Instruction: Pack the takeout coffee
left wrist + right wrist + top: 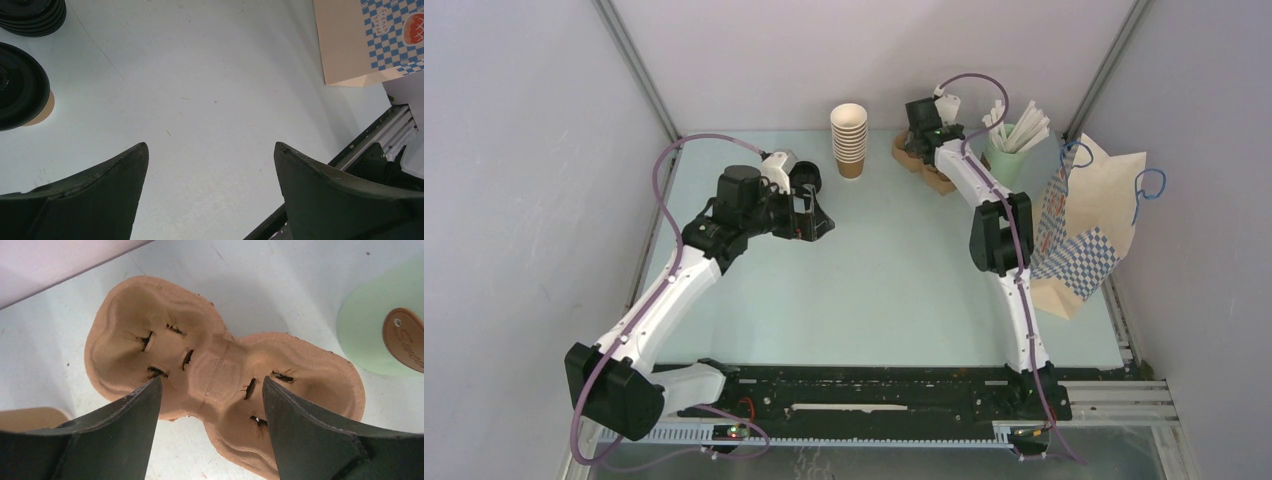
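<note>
The takeout coffee (44, 106), far as I could judge, was the brown kraft cup with the black lid (17, 85) on. It sat on the counter (874, 290) at the left edge of the left wrist view, partly cut off by the frame. A stack of spare lids (30, 15) sat just past it. With the lid on, I'd guess it was waiting for a carrier. The left jaws hung wide apart over the counter near it, gripping nothing.

The spare kraft cups (849, 140) stood nested at the far edge. Near those, the right jaws were spread wide over the narrow waist of the moulded-pulp cup tray (220, 365), one finger each side, with nothing in either pocket. My read was that they were lined up to grab the tray by its middle. I couldn't tell if the fingers touched it, though.

The green cup (1004, 160) of straws (1024, 125) stood just beside the tray. The paper bag (1089, 215) was over on the right, well apart from the coffee.

From overhead the left arm (724, 215) covered that spot, so I couldn't pick the coffee out for sure.
</note>
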Controlling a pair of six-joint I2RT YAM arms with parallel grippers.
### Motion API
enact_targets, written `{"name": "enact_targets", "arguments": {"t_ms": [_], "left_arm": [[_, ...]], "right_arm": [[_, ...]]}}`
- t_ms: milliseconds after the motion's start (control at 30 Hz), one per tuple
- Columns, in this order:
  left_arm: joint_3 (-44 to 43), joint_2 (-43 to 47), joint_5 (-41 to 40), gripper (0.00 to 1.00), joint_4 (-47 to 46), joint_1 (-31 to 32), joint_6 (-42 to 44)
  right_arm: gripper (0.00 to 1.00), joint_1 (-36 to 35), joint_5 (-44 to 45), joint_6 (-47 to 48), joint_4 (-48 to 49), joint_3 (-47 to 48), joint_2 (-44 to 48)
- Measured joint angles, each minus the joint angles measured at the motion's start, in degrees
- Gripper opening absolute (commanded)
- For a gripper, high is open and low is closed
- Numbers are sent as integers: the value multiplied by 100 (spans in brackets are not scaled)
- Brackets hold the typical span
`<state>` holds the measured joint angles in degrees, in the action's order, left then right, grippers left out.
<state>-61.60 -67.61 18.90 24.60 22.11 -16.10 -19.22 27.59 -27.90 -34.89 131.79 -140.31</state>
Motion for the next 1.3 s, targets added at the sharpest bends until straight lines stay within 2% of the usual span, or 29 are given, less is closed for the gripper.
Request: {"name": "enact_targets", "arguments": {"t_ms": [167, 267, 533, 767, 933, 1067, 1300], "left_arm": [[0, 0, 0, 99, -4, 0, 0], [0, 0, 0, 99, -4, 0, 0], [0, 0, -2, 99, -7, 0, 0], [0, 0, -2, 99, -7, 0, 0], [0, 0, 0, 99, -7, 0, 2], [0, 0, 0, 99, -7, 0, 0], [0, 0, 7, 99, -7, 0, 0]], "right_arm": [[79, -101, 621, -192, -24, 175, -197], [78, -98, 669, -269, -4, 310, -337], [65, -61, 719, -258, 4, 317, -570], [63, -96, 916, -129, 59, 385, -577], [56, -114, 997, -39, 72, 385, -577], [45, -114, 992, 31, 103, 385, -577], [45, -125, 1008, 76, 107, 385, -577]]}}
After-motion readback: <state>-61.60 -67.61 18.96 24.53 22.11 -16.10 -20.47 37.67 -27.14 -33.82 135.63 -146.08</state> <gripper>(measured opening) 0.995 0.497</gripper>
